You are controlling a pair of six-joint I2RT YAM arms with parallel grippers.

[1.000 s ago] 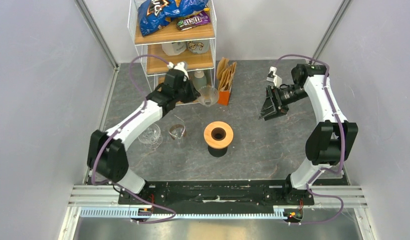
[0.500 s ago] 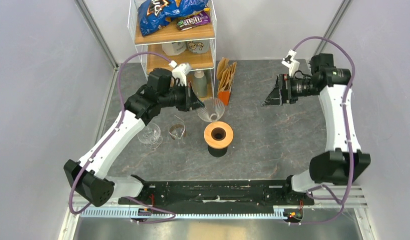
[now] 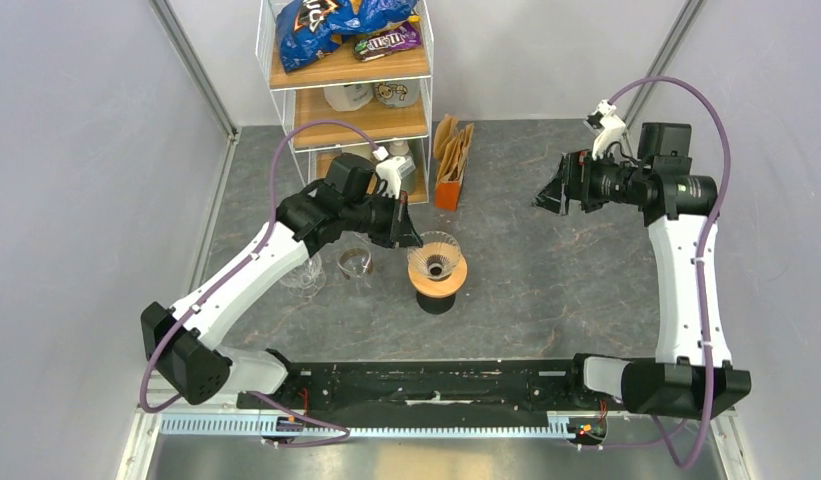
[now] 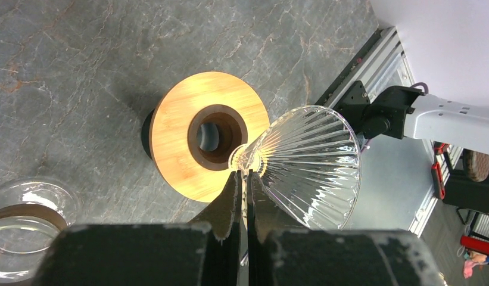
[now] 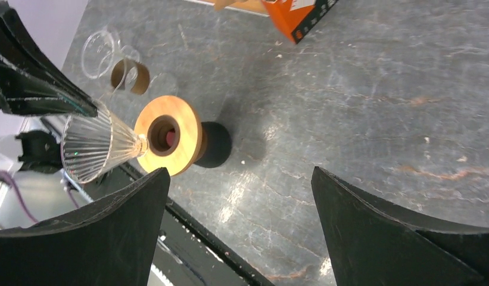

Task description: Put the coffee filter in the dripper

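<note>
Clear ribbed glass dripper [image 4: 307, 161], one, clamped in left hand [image 4: 242, 176] over one round wooden stand [image 4: 170, 125]; right hand [image 5: 239, 173] spread; white wire shelf [image 3: 331, 70] seen overhead and, at its bottom edge, by right wrist camera.

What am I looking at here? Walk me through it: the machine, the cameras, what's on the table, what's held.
Two robot arms are bolted at the near edge of a table. The top picture looks down from above and behind them. The other two come from a camera on each wrist. The left gripper is shut on the rim of a ribbed glass dripper, whose narrow tip is over the hole of a wooden ring. The right gripper is open and empty, hovering above the table. Also there: paper filters in an orange box, two glasses and a snack shelf.
</note>
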